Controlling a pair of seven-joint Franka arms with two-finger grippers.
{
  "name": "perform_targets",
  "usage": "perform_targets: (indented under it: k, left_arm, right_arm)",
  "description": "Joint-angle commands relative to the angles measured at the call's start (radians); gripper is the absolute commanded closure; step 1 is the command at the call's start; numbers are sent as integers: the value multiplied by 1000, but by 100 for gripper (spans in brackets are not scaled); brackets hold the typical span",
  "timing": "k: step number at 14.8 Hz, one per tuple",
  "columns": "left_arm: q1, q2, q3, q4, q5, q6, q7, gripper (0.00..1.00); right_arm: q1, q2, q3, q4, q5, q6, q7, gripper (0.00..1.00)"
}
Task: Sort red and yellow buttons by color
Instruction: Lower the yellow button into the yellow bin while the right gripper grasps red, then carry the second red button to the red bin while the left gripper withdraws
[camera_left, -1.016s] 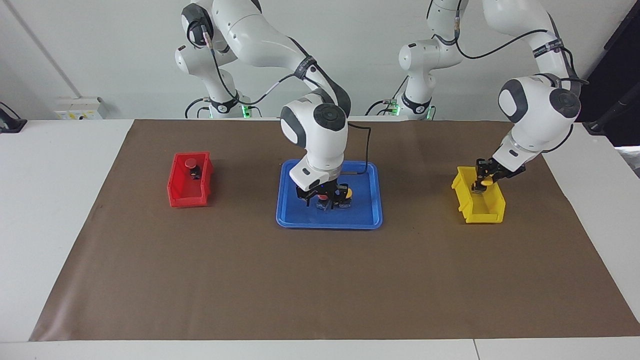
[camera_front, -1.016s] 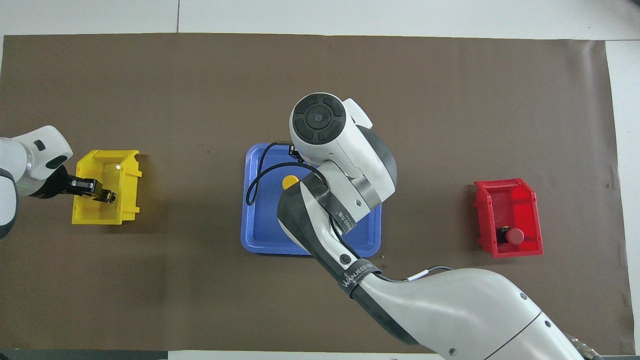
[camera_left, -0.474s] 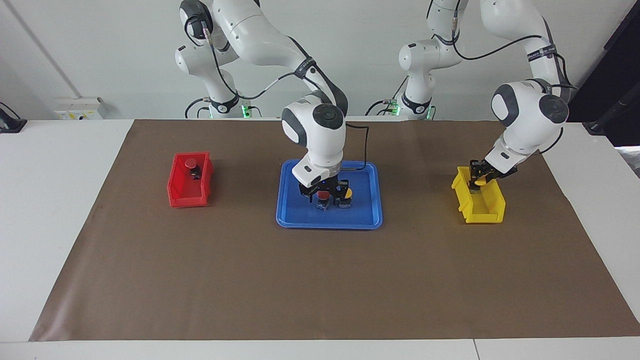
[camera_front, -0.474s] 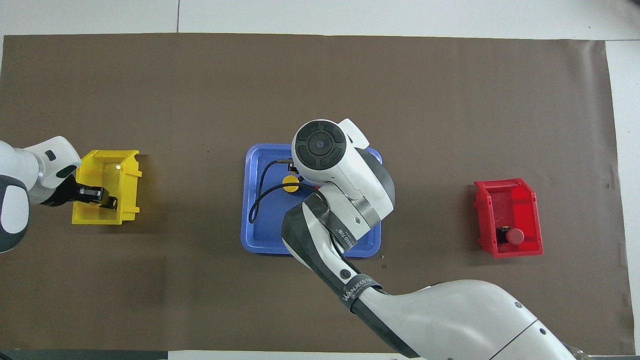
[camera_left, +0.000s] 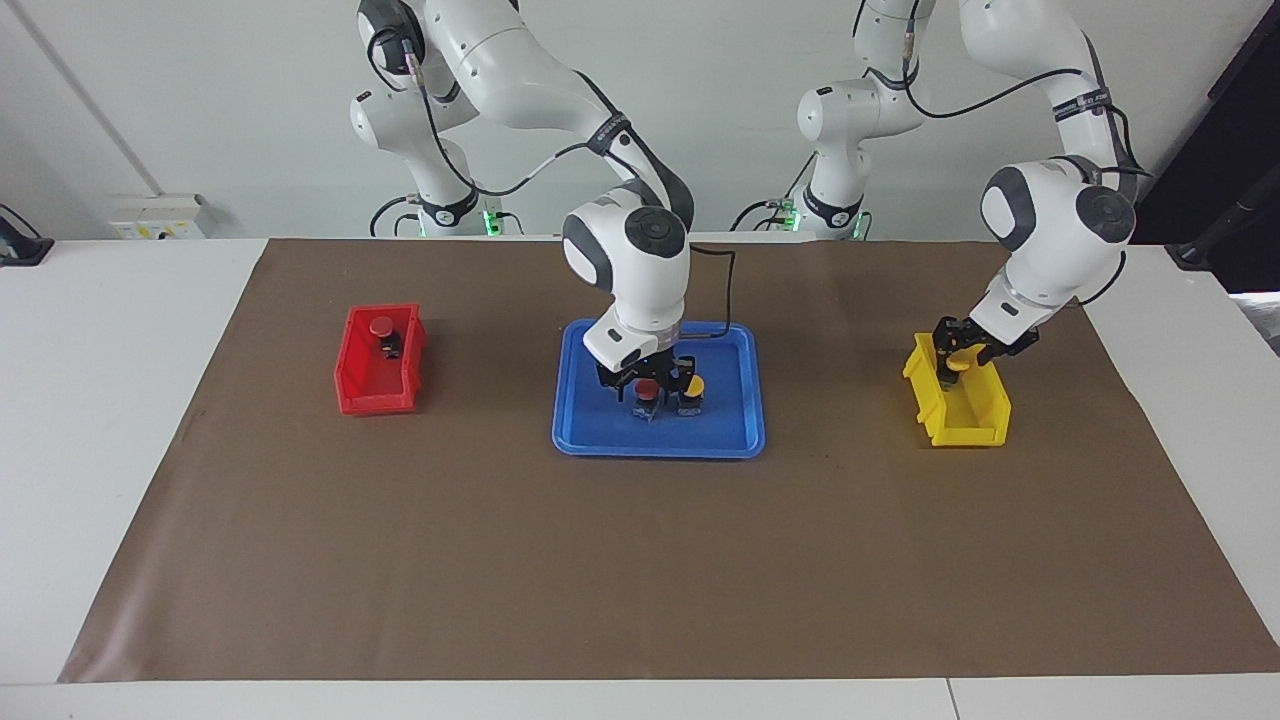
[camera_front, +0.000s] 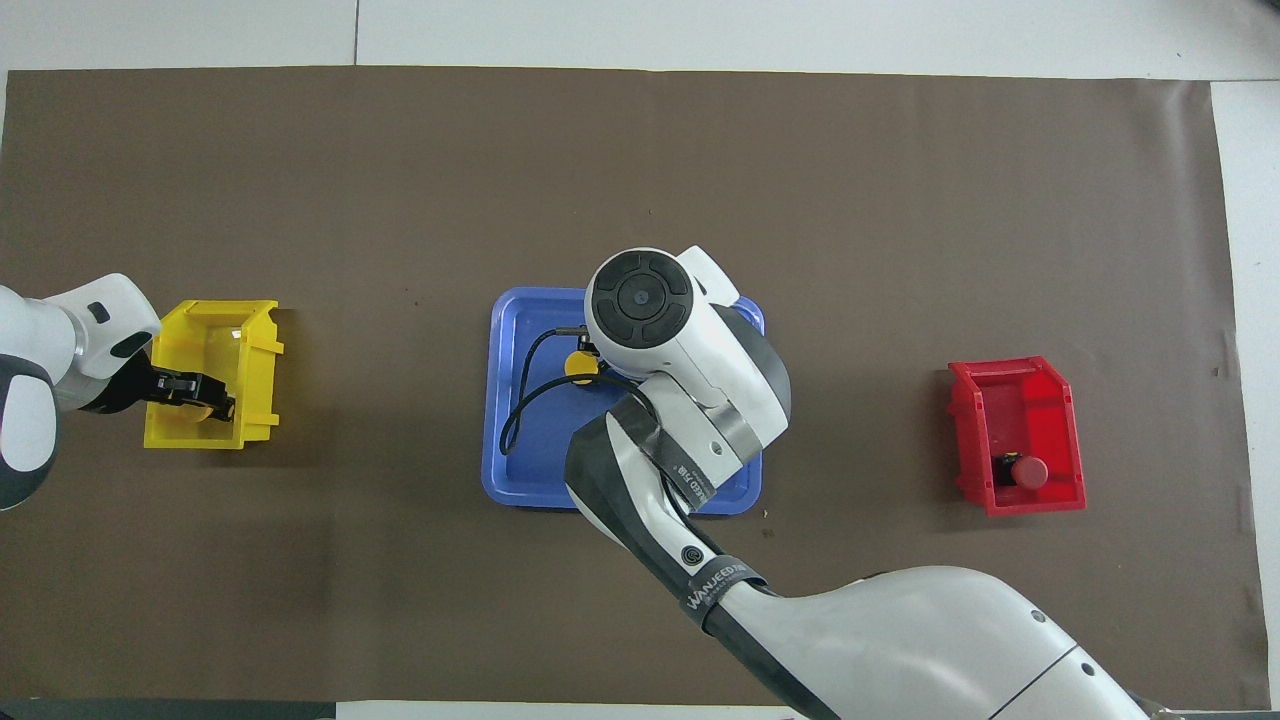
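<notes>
**Button sort: state of table and grippers at inspection**

A brown mat (camera_left: 640, 560) covered the table (camera_left: 100, 400); a blue tray (camera_left: 730, 432) sat at its middle; a red bin (camera_left: 362, 395) stood toward the right arm's end and a yellow bin (camera_left: 975, 420) toward the left arm's end.

Right gripper (camera_left: 648, 388): positioned low inside the blue tray, directly over a red button (camera_left: 648, 389); the red cap showed between the fingers; whether the fingers had closed on it could not be told from either view; in the overhead view the arm's wrist hid the gripper altogether.

A yellow button (camera_left: 694, 385) stood in the tray just beside the red one, on the side toward the left arm's end; its cap was also partly visible from overhead (camera_front: 580, 364).

Left gripper (camera_left: 955, 356): over the yellow bin, at the end of the bin nearer the robots; a second yellow button (camera_left: 957, 364) showed at its fingertips, with its yellow cap seen under the gripper from overhead (camera_front: 203, 411); whether the fingers gripped it or stood parted around it could not be determined.

The other red button (camera_left: 382, 327) lay inside the red bin, at the end nearer the robots, its black body beside the cap; it was apart from both grippers.
</notes>
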Motion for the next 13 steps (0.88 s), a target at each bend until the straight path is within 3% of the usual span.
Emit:
perform_targets:
  k: [1, 5, 8, 10, 12, 13]
  left_arm:
    - [-6, -40, -1, 50, 17, -101, -14, 16]
    - [-8, -128, -12, 156, 17, -258, -12, 0]
    - [-9, -116, -26, 357, 17, -452, -3, 0]
    - [-43, -67, -32, 511, 13, -577, -3, 0]
    - [-62, -22, -32, 610, 4, -606, -8, 0]
    - [-75, -7, -35, 638, 3, -602, -9, 0]
  right_arm:
    - [-7, -31, 6, -49, 58, 31, -27, 28]
    - [-6, -35, 6, -74, 69, 62, -32, 33]
    - [-7, -41, 6, -81, 69, 63, -83, 43]
    - [-9, -41, 6, -75, 69, 63, -84, 61]
    - [-15, -38, 6, -66, 69, 62, -83, 82]
    - [-18, -43, 5, -60, 68, 59, -84, 86]
